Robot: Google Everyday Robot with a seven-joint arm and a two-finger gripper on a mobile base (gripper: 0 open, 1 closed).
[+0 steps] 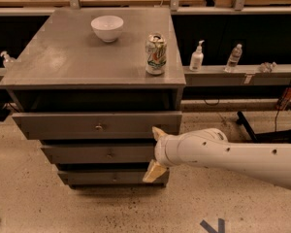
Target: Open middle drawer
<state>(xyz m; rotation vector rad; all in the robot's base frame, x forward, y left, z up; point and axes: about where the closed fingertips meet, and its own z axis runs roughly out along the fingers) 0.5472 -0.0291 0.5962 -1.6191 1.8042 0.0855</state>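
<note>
The grey cabinet [63, 57] has three drawers. The middle drawer [87, 154] is the shallow grey front with a small dull knob [110, 154]; it stands slightly out under the top drawer [63, 125], whose knob [99, 127] is shinier. The lowest drawer [102, 177] sits beneath. My gripper [156, 152] is open at the right end of the middle drawer's front. One tan fingertip [158, 132] is by the top drawer's lower right corner, the other [153, 172] by the lowest drawer. My white arm [233, 154] comes in from the right.
A white bowl [107, 27] and a drink can [155, 54] stand on the cabinet top. A low shelf [262, 74] to the right carries a pump bottle [197, 56] and a water bottle [234, 57]. Another bottle [7, 59] is at left. Speckled floor [87, 212] lies in front.
</note>
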